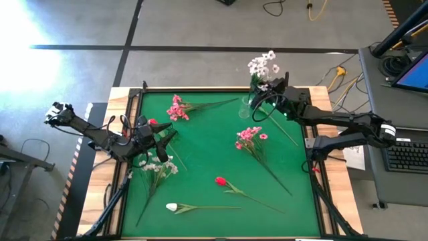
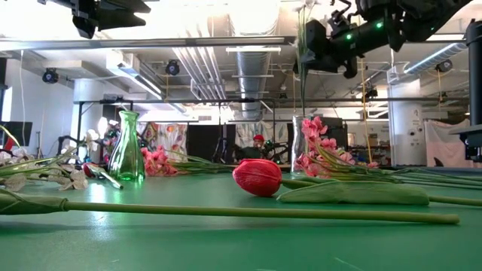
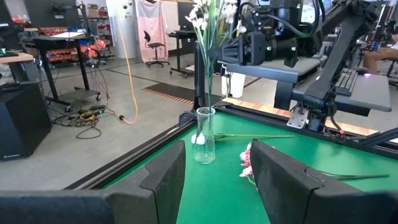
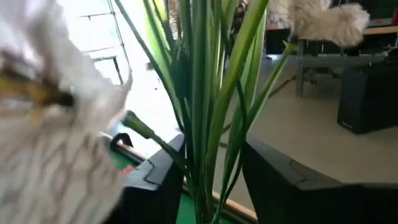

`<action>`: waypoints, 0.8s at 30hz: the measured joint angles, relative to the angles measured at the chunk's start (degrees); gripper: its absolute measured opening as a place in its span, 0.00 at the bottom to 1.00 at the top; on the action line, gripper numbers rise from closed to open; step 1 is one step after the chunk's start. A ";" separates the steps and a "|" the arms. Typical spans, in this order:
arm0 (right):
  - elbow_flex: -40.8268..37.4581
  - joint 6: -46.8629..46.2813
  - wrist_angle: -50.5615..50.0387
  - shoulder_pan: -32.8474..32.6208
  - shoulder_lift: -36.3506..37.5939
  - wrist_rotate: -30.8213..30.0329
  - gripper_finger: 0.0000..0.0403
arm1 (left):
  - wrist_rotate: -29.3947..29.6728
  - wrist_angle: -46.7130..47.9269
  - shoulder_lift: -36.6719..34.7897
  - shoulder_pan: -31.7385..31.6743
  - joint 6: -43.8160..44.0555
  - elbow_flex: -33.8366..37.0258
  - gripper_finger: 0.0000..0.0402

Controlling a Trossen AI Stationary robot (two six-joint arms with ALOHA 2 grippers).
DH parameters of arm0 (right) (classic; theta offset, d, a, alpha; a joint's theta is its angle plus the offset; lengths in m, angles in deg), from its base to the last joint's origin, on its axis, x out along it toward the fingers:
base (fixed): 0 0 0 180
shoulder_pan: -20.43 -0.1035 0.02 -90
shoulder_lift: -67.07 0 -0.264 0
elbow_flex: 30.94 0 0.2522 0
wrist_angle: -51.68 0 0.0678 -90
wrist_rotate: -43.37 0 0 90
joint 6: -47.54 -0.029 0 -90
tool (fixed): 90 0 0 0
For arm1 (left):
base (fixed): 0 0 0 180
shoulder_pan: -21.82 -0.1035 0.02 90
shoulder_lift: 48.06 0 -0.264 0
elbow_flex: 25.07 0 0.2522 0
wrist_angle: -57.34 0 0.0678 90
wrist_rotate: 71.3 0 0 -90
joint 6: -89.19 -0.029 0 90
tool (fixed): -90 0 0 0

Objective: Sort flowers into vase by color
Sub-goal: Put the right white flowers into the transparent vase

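Room: we see a workshop behind the green table (image 1: 221, 161), with pipes overhead in the low view.
Near edge: in the high view a white bud (image 1: 172, 208) lies at the lower middle, its stem running right.
Red tulip: we find a red tulip (image 1: 220, 181) just above it, right of centre; in the low view it fills the middle (image 2: 257, 177).
White spray: we see a white spray (image 1: 159, 167) lying left of centre, below the left gripper.
Pink cluster: we see a pink cluster (image 1: 249, 137) at the centre right, stem slanting to the lower right.
Left gripper: we see the left gripper (image 1: 162, 138) at the left middle of the high view, over the table; its fingers (image 3: 163, 177) stand apart with nothing between them.
Second red bud: a red bud (image 1: 152, 122) shows just above the left gripper.
Second pink cluster: we find another pink cluster (image 1: 177, 108) at the upper left of the table.
Vase: we see a clear vase (image 3: 204, 135) at the far upper right of the table, with white flowers (image 1: 263, 65) standing in it.
Right gripper: we see the right gripper (image 1: 265, 92) high over that vase; green stems (image 4: 208, 112) pass between its fingers (image 4: 283, 180), which stand apart from them, not clamped.
Green vase: in the low view we see a green glass vase (image 2: 126, 147) at the left.
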 joint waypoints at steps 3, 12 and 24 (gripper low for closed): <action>0.00 -1.15 -1.95 0.00 0.00 0.01 0.42 | -0.01 0.00 0.02 0.00 0.17 0.00 0.42; 0.02 -2.91 -6.75 0.00 0.08 0.25 0.59 | 0.00 -0.02 0.01 0.00 0.20 0.01 0.42; 0.04 -6.33 -14.43 -0.04 2.90 1.96 0.83 | 0.00 -0.02 0.00 0.00 0.62 0.00 0.42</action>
